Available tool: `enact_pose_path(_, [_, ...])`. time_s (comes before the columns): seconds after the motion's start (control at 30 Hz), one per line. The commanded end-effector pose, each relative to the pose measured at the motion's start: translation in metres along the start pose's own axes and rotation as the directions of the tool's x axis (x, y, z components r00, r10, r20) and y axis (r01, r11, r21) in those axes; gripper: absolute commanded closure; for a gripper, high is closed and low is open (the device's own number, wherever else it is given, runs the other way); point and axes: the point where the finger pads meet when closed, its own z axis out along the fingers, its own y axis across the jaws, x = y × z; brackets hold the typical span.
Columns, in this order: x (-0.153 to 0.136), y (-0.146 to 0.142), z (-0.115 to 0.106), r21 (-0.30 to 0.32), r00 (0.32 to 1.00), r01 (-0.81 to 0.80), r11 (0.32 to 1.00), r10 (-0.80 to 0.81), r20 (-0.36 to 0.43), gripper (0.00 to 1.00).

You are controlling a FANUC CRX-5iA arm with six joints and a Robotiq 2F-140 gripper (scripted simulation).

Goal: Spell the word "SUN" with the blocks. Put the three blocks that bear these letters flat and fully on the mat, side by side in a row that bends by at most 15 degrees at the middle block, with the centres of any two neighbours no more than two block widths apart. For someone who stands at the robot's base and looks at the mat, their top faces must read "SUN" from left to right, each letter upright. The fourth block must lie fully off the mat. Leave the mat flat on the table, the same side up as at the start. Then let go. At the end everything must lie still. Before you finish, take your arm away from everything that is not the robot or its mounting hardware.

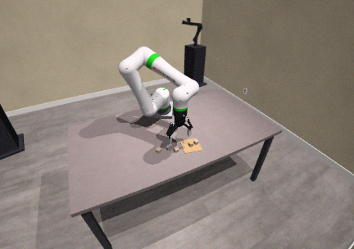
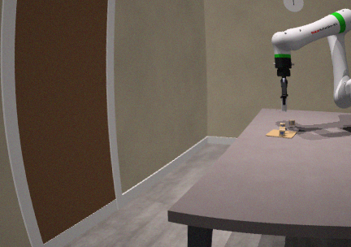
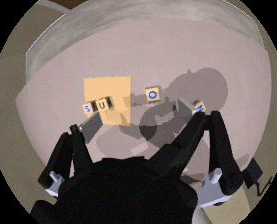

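The mat [image 1: 186, 150] [image 2: 271, 134] [image 3: 120, 86] lies flat. The S block [image 1: 196, 142] [image 3: 87, 108] is near its left edge in the wrist view; whether it overhangs is hard to tell. The U block [image 1: 190, 144] [image 3: 102, 105] is on the mat just right of S, with little gap. Both letters look roughly upright there, slightly tilted. The O block [image 1: 176, 150] [image 3: 152, 94] lies off the mat to its right. The N block [image 1: 158, 150] [image 3: 199, 106] lies farther right, turned askew, partly hidden by a finger. My gripper [image 1: 179, 138] [image 2: 283, 108] [image 3: 140, 117] is open and empty, above the table.
The table [image 1: 119, 160] [image 2: 252, 179] carries the mat and blocks. The arm's shadow falls across the O and N side. In the top view the table's long front edge runs beyond the mat, and the robot base stands behind. Black pedestals stand off the table.
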Motion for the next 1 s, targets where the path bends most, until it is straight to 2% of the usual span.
enact_pose_path(0.0, [-0.001,0.008,0.000,-0.005,0.991,-0.137,0.990,0.137,-0.003,0.00])
enact_pose_path(0.23, [-0.003,0.020,0.001,-0.003,0.946,-0.323,0.946,0.323,-0.003,0.00])
enact_pose_path(0.47, [-0.005,0.032,0.001,-0.001,0.861,-0.508,0.861,0.508,-0.004,0.00])
enact_pose_path(0.53, [-0.005,0.032,0.001,-0.001,0.861,-0.508,0.861,0.508,-0.004,0.00])
enact_pose_path(0.57, [-0.006,0.037,0.001,-0.001,0.816,-0.578,0.816,0.578,-0.004,0.00])
enact_pose_path(0.73, [-0.008,0.045,0.001,0.000,0.732,-0.681,0.732,0.681,-0.004,0.00])
enact_pose_path(0.97, [-0.011,0.057,0.001,0.003,0.580,-0.815,0.580,0.815,-0.005,0.00])
